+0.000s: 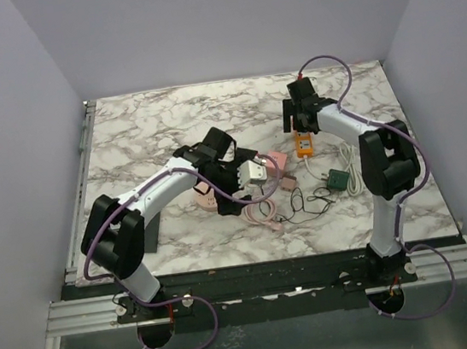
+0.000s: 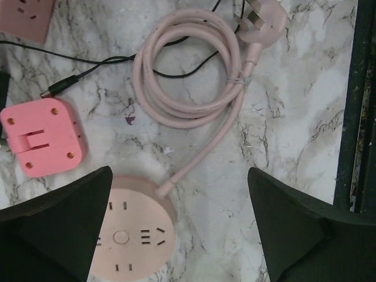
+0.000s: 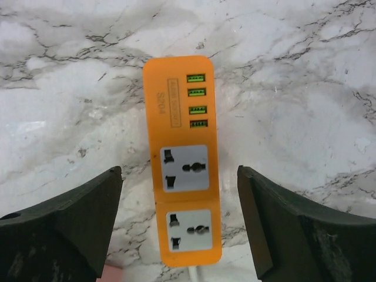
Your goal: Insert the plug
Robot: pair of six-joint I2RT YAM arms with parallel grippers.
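Left gripper (image 2: pixel 179 176) is hanging with its fingers (image 2: pixel 59 229) spread wide and nothing between them, looking down at a slant on the round pink socket (image 2: pixel 132 235). One finger is overlapping the socket's edge in the wrist view. The socket is sitting flat on the marble table (image 2: pixel 294 117). From its rim a pink cable (image 2: pixel 188 76) is running outward and looping into a tied coil just beyond it. The pink plug (image 2: pixel 261 23) is lying on the table at the coil's far side, apart from the round socket and from both fingers. A pink square adapter (image 2: pixel 44 138) is lying just beside the round socket, and a thin black wire (image 2: pixel 88 64) is trailing past it and crossing the coil.

Right gripper (image 3: pixel 179 170) is hovering well away from the round pink socket, to its right and farther back on the table. Its fingers are likewise standing wide apart and gripping nothing. Directly below them an orange power strip (image 3: pixel 182 158) is lying face up, with four green USB ports at one end and two outlets at the other. A green adapter (image 1: pixel 335 180) and a white cable (image 1: pixel 348 164) are lying right of the round socket, nearer than the strip.
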